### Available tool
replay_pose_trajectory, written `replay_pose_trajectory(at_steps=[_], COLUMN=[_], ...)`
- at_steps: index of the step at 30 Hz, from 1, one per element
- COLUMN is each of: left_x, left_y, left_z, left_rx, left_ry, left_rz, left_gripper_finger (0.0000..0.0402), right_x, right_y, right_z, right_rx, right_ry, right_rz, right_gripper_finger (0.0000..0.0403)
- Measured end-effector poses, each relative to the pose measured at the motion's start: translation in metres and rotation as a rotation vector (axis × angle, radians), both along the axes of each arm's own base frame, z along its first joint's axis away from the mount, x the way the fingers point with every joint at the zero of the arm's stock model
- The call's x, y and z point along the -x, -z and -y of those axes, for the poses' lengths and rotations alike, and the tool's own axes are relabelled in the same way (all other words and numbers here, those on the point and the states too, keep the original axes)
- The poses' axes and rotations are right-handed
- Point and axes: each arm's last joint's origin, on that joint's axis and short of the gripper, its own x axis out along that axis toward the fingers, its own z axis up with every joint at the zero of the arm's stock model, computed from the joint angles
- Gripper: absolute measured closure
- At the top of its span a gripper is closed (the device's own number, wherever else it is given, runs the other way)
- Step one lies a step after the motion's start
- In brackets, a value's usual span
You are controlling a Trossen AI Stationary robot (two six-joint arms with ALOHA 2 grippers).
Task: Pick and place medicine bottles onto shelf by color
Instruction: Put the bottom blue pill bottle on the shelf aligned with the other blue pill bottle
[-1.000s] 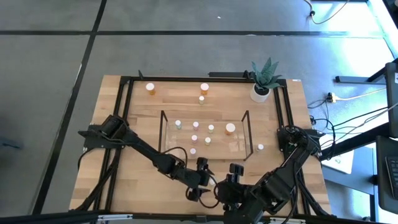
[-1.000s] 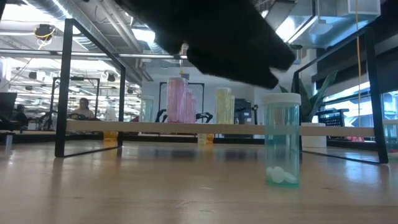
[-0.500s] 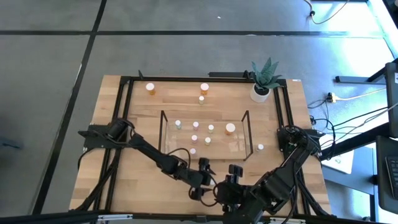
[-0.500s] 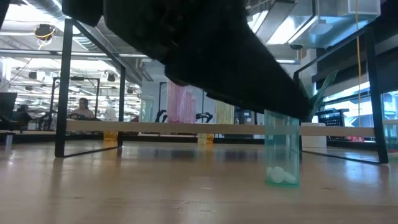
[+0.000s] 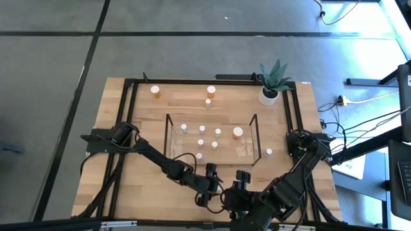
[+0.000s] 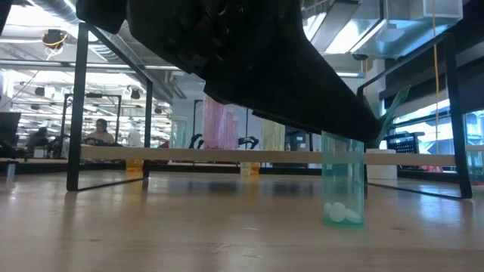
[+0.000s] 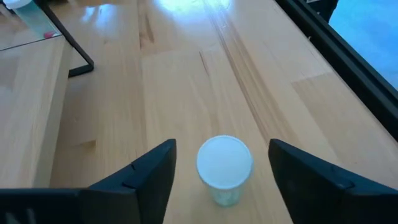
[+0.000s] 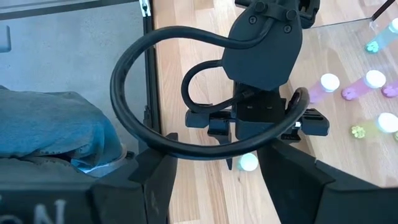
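A greenish medicine bottle [image 7: 224, 168] with a white cap stands upright on its base on the wood near the table's near edge; it also shows in the low view [image 6: 344, 185], with white pills at its bottom. My left gripper [image 7: 222, 147] is open, tilted well over, with a finger on either side of the cap and a gap on both sides. In the high view my left gripper [image 5: 209, 185] partly hides the bottle. My right gripper [image 5: 243, 189] is open and empty just to the right, facing the left gripper [image 8: 258, 93]. The clear shelf [image 5: 247, 151] holds several small bottles.
Two orange bottles [image 5: 155, 90] [image 5: 211, 91] and a small one [image 5: 208, 102] stand beyond the shelf. A white bottle [image 5: 269, 152] stands right of it. A potted plant [image 5: 270, 90] is at the far right corner. Black frame rails [image 5: 131, 102] edge the table. A person [image 6: 98, 132] sits far off.
My left gripper has come down over the greenish bottle, so that in the low view the arm now covers the bottle's cap. The bottle has stayed where it was.
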Motion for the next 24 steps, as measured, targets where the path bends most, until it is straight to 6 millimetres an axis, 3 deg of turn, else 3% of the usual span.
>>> replay_pose_trajectory(at_steps=[15,24], left_x=[0.0002,0.0004], left_y=[0.0001,0.0001], left_z=[0.0002,0.0006], left_rx=[-0.002,-0.016], left_ry=[0.000,0.011], left_rz=[-0.001,0.001], left_gripper_finger=[0.0261,0.0294], right_x=[0.0001,0.0001], right_y=[0.0000,0.0000], right_z=[0.0000,0.0000], right_rx=[0.000,0.000], right_ry=[0.000,0.000], right_rz=[0.000,0.000], right_gripper_finger=[0.0184,0.0184])
